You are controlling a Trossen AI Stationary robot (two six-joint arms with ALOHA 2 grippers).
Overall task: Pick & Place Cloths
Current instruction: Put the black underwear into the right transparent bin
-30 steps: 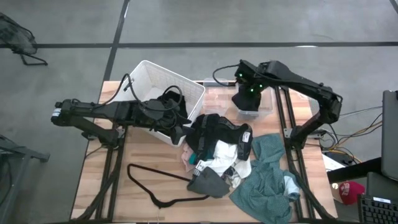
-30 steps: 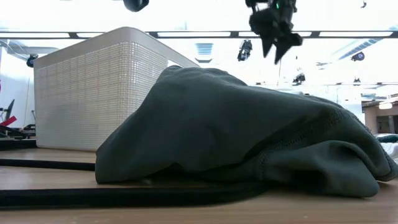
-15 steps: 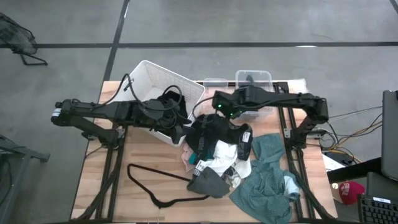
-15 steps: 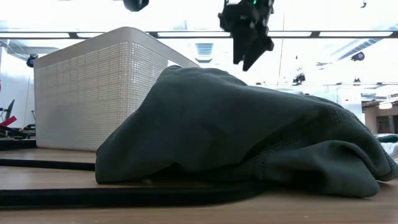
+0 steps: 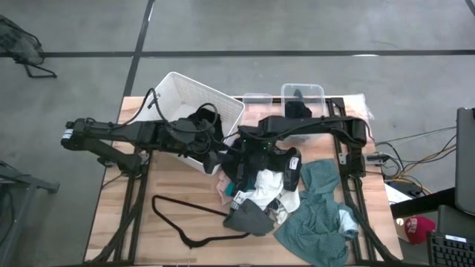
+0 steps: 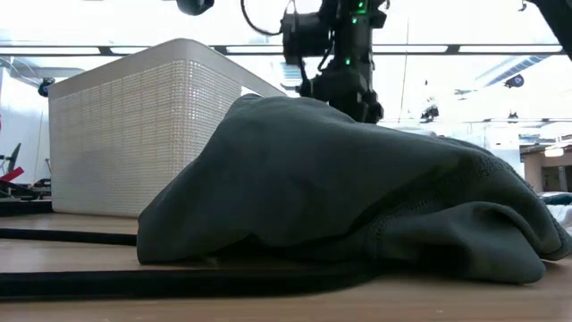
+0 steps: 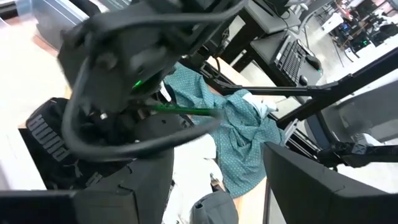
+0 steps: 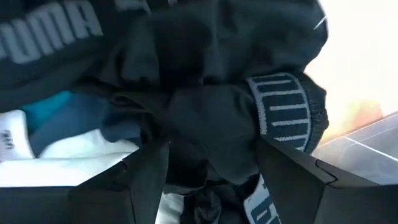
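Observation:
The cloths [image 5: 263, 182] lie heaped at the table's middle: black pieces, white ones, a dark grey one [image 6: 340, 197] at the near side and a large teal-green one [image 5: 319, 215] to the right. My right gripper [image 5: 247, 144] points down at the heap's far left part. In the right wrist view it [image 8: 211, 149] is open over a black cloth [image 8: 205, 118] with a striped band [image 8: 286, 112]. My left gripper [image 5: 217, 154] hangs open beside the white basket [image 5: 193, 111], with nothing between its fingers [image 7: 149, 186]. My right gripper comes from above with one open finger [image 8: 137, 180] on each side of a raised fold of the black cloth [image 8: 208, 134]. Whether the fingers touch the cloth I cannot tell.
The white basket [image 6: 134, 134] stands at the far left, tilted, with dark cables over it. A thin black hanger [image 5: 178, 215] lies at the near left. Two clear plastic containers [image 5: 303, 96] stand at the far edge. Bare wood shows at the near left [image 5: 126, 237].
My right gripper has swung from over the clear container at the far right toward the table's left and down onto the far left part of the cloth heap. The cloths lie as before.

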